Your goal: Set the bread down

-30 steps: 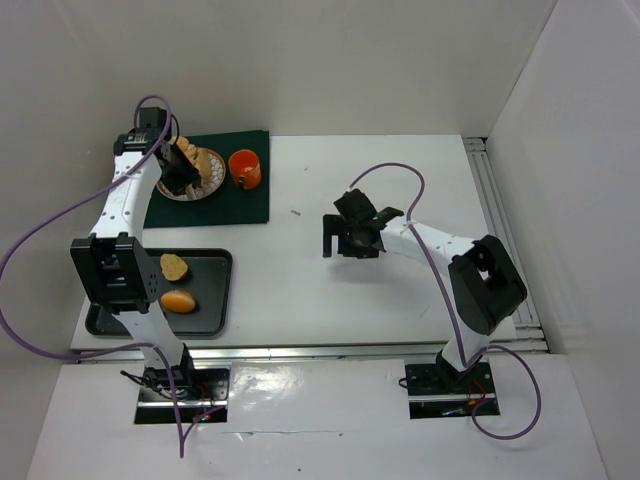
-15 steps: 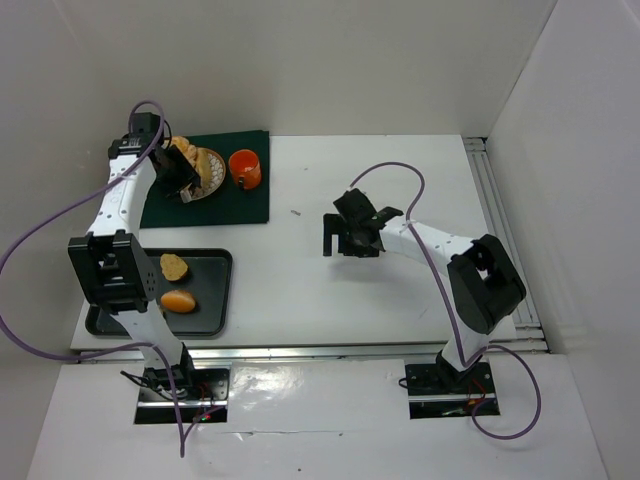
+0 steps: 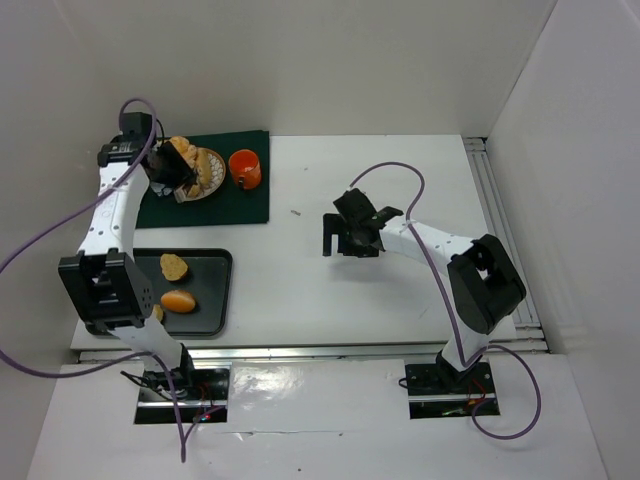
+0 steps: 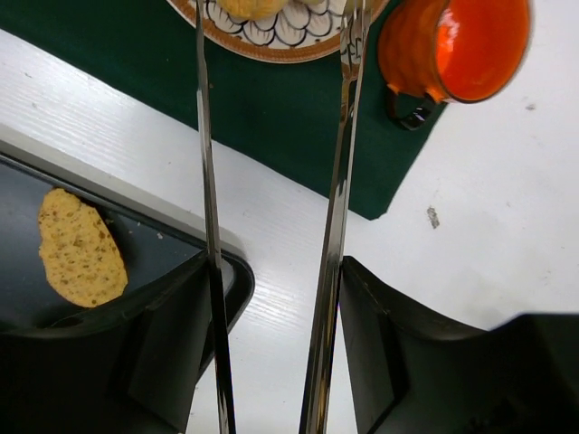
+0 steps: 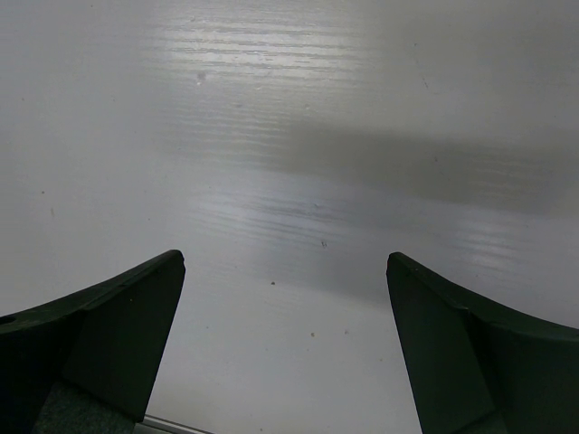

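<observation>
Left tool (image 4: 276,282) grips tongs (image 4: 336,208) whose tips are cut off over the plate (image 4: 271,50); right tool (image 5: 285,262) spread wide.

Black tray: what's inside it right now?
A speckled oval bread roll and a smooth golden-orange bread roll lie in the black rectangular tray. The left arm covers its left part, so anything there is hidden.

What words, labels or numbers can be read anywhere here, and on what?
None can be read.
The plate carries only a painted scale pattern. The tongs, cup and tray are plain. No lettering shows elsewhere.
</observation>
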Robot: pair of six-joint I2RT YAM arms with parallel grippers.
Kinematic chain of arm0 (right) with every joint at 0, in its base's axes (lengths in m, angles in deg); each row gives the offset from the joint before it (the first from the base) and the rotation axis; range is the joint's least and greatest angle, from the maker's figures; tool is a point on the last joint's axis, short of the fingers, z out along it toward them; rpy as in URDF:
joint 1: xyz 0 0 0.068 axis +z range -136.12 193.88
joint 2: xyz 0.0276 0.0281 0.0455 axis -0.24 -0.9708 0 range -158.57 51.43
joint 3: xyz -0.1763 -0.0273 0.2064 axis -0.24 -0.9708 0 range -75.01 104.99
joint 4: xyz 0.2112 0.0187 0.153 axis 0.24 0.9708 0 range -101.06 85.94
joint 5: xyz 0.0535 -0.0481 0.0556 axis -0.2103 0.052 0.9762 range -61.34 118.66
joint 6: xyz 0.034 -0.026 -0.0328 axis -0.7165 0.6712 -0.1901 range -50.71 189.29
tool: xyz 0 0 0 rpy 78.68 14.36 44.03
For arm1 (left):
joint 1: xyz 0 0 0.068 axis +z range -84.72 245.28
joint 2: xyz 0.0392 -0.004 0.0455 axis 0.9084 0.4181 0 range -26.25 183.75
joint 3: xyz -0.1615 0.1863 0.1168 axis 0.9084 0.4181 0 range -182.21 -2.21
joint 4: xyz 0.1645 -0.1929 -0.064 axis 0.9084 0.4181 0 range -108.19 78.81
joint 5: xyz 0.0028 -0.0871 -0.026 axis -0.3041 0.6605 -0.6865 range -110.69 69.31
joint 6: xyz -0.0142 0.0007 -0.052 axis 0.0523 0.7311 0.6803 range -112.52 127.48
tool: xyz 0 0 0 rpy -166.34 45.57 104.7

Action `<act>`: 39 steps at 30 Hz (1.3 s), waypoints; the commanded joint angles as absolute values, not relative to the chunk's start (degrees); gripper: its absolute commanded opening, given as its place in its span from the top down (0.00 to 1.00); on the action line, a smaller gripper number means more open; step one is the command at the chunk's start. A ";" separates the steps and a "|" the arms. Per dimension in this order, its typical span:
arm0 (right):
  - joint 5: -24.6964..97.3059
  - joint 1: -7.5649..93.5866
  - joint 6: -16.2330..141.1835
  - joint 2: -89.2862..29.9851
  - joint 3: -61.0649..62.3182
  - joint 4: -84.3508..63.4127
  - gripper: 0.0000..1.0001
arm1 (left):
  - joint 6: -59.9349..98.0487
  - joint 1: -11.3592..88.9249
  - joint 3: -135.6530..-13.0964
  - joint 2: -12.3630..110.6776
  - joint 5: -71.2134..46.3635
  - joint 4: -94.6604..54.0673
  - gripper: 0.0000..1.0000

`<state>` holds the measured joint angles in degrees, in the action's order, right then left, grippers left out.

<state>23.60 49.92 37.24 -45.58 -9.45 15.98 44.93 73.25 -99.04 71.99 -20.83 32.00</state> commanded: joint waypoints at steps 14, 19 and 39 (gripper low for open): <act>19.00 50.97 33.25 -35.59 -14.62 13.81 0.00 | 32.26 58.44 -85.88 54.17 -10.60 25.15 0.37; 10.39 50.97 29.04 -27.61 -17.97 14.50 0.00 | 35.16 49.04 -84.12 57.94 -9.08 19.09 0.38; 3.79 50.45 26.04 -21.16 -20.25 18.91 0.00 | 44.48 33.64 -83.42 80.27 -26.22 4.04 0.20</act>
<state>5.94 50.48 26.68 -22.61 -20.22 17.64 42.37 34.80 -84.38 79.64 -24.61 5.36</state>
